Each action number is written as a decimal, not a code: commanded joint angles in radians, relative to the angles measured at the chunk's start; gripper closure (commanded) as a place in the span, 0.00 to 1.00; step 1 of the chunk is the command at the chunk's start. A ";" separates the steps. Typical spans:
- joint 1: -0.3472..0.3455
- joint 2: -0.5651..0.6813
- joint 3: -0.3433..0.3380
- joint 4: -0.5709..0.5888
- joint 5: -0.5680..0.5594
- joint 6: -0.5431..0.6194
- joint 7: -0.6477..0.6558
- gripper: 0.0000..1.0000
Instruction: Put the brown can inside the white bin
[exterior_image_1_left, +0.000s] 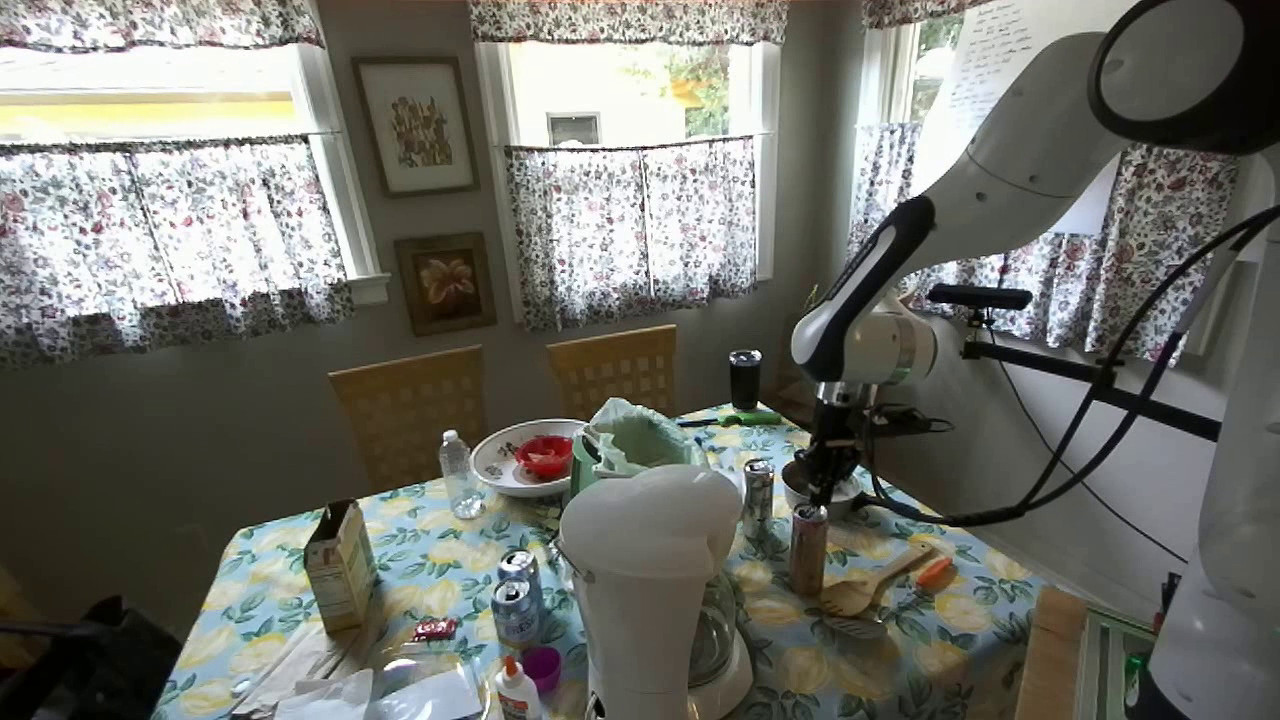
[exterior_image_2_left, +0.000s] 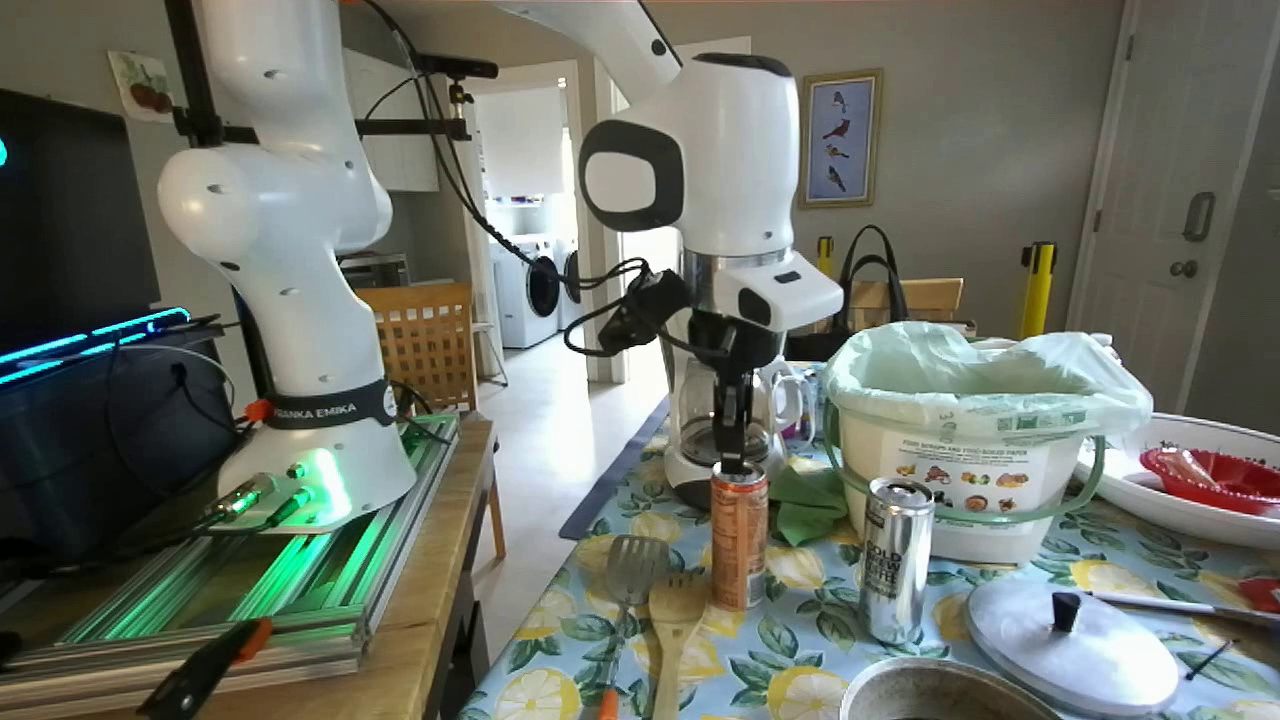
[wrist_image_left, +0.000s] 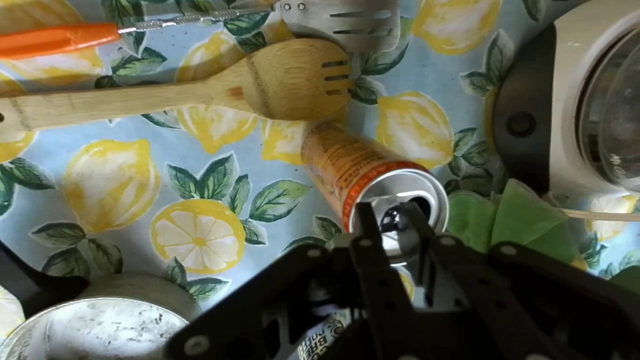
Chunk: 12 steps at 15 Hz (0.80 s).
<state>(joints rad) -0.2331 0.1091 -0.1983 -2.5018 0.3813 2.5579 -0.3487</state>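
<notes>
The brown can, an orange-brown drink can, stands upright on the flowered tablecloth in both exterior views (exterior_image_1_left: 808, 560) (exterior_image_2_left: 739, 545). It also shows in the wrist view (wrist_image_left: 345, 160). The white bin (exterior_image_2_left: 920, 460), a white bucket with a pale green bag liner and a green handle, stands beyond a silver can. In an exterior view the bin is mostly hidden, with its liner (exterior_image_1_left: 640, 440) showing. My gripper (wrist_image_left: 390, 206) points down at the can's top, its fingers partly apart and within the rim's outline. The fingertips (exterior_image_2_left: 733, 466) look at or just above the lid; contact is unclear.
A silver can (exterior_image_2_left: 897, 565) stands between the brown can and the bin. A white coffee maker (exterior_image_1_left: 640, 570) stands close by. A pot (wrist_image_left: 100, 305), its lid (exterior_image_2_left: 1075, 650), a wooden fork (wrist_image_left: 295, 80), a metal spatula (wrist_image_left: 345, 20) and a green cloth (exterior_image_2_left: 808, 500) lie around.
</notes>
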 joint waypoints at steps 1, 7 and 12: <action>-0.015 0.033 0.021 0.018 0.042 0.021 -0.041 0.73; -0.018 0.044 0.030 0.024 0.042 0.027 -0.041 0.82; -0.018 0.045 0.033 0.025 0.042 0.028 -0.041 0.80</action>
<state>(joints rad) -0.2336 0.1284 -0.1843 -2.4952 0.3823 2.5656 -0.3489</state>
